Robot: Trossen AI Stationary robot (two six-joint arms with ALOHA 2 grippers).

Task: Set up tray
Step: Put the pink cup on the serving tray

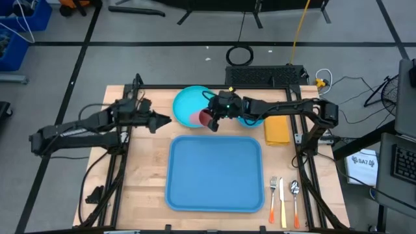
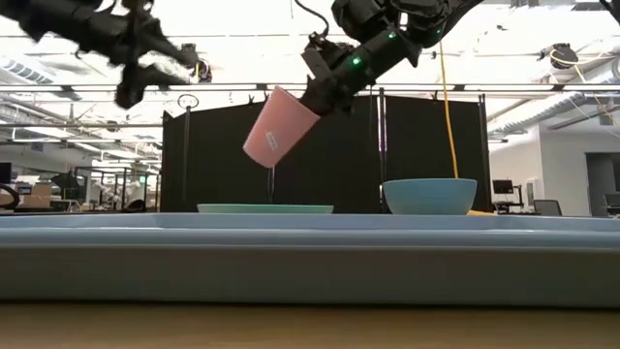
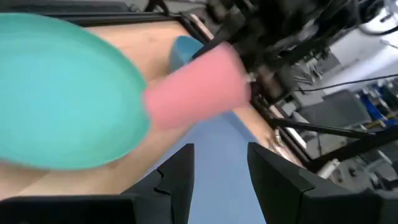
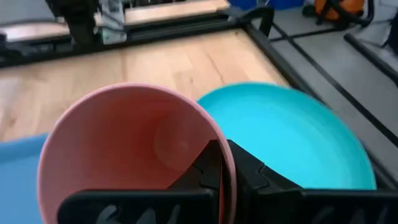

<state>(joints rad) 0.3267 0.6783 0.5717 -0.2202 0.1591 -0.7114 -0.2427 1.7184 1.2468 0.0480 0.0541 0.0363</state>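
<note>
Right jaws [image 2: 312,97] (shut) on pink cup [image 2: 278,127]

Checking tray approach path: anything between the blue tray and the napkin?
High view: only bare wood table between the tray and the yellow napkin; the cutlery lies off that line.

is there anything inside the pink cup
Nothing that shows: the right wrist view looks into the pink cup, held tilted in the air by the right gripper, and its inside looks bare. One finger reaches inside the rim and hides a strip of wall.
</note>
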